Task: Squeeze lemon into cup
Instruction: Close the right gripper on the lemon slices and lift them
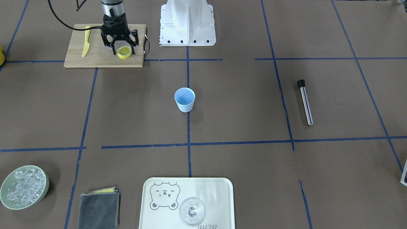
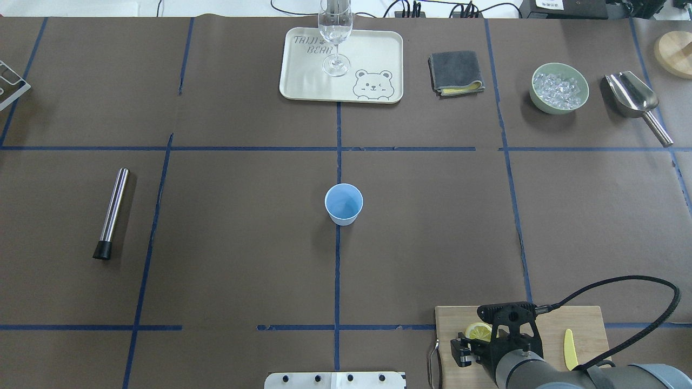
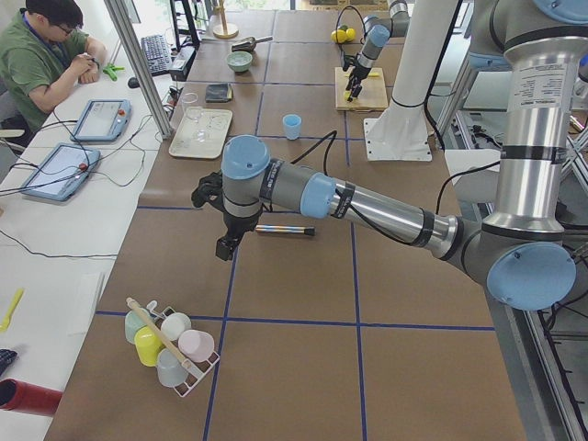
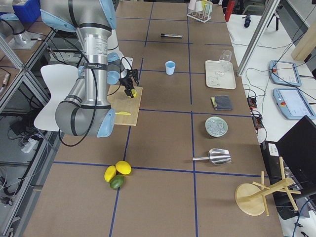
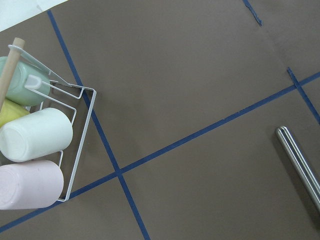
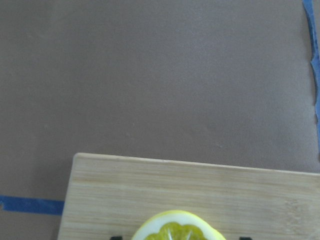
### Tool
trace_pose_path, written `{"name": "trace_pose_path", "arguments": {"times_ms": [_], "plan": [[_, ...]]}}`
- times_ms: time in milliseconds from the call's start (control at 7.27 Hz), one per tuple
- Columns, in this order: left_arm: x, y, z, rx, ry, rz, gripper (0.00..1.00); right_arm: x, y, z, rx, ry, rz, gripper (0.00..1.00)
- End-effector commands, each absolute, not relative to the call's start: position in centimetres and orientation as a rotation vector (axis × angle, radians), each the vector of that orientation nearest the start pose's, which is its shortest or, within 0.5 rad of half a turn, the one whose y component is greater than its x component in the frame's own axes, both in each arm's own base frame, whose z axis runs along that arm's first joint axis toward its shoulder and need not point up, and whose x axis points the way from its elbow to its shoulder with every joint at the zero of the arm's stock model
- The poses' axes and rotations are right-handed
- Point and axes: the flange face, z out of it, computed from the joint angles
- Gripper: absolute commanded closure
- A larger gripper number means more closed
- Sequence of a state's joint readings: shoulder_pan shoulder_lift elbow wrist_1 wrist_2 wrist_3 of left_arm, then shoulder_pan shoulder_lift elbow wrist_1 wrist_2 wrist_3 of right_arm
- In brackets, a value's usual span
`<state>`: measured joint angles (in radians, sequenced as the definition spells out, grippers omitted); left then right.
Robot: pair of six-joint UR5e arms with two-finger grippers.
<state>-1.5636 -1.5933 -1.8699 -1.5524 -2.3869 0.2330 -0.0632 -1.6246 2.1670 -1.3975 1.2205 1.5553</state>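
The light-blue cup (image 1: 184, 100) stands upright in the middle of the table, also in the overhead view (image 2: 343, 203). A cut lemon half (image 1: 124, 52) lies cut face up on the wooden cutting board (image 1: 95, 55) at the robot's right. My right gripper (image 1: 123, 52) is lowered over the lemon half, open, with a finger on each side. The right wrist view shows the lemon (image 6: 175, 229) with small gaps to both fingertips. My left gripper (image 3: 223, 248) hangs over the table's left end near a cup rack. It is open.
A yellow knife (image 1: 86, 41) lies on the board. A metal muddler (image 1: 306, 102) lies on the left side. At the far edge are a tray (image 1: 216, 197) with a clear glass (image 1: 192, 211), a grey cloth (image 1: 99, 210) and a green bowl of ice (image 1: 47, 187).
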Motion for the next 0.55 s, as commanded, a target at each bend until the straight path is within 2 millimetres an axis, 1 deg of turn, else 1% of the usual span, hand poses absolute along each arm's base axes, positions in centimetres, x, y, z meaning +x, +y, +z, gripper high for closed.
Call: {"name": "trace_pose_path", "arguments": {"times_ms": [0, 138, 275, 412], "plan": [[-5.77, -49.72, 49.93, 0.377, 0.776, 0.348, 0.0, -46.03, -13.74, 39.08, 0.317, -0.714, 0.048, 0.23], [-5.77, -49.72, 49.93, 0.377, 0.776, 0.348, 0.0, -46.12, -13.72, 39.16, 0.315, -0.712, 0.047, 0.37], [-5.77, -49.72, 49.93, 0.377, 0.776, 0.348, 0.0, -46.14, -13.79, 39.09, 0.316, -0.713, 0.048, 0.47], [-5.77, -49.77, 49.85, 0.378, 0.776, 0.348, 0.0, -46.11, -13.79, 39.02, 0.316, -0.715, 0.049, 0.53]]}}
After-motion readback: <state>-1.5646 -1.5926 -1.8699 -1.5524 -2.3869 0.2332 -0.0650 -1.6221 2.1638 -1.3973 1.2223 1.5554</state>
